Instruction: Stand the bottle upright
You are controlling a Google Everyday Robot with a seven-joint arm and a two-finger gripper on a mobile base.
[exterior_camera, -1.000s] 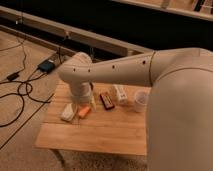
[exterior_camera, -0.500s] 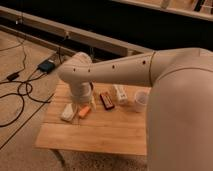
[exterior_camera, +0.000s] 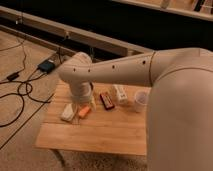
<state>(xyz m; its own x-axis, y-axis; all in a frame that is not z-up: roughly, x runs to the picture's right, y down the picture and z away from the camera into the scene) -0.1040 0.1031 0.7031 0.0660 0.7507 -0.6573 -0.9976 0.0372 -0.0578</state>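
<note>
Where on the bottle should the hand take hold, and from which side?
The bottle seems to lie on its side between the dark bar and the clear cup. Best guess: grip across its wider body from above, since the long sides lie exposed. The hand hangs beyond the bar, above the orange item.

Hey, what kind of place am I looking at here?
Likely an indoor robot test space, perhaps a lab: loose cables and a black box on carpet, small items laid out on a wooden table, the pincer low over it.
</note>
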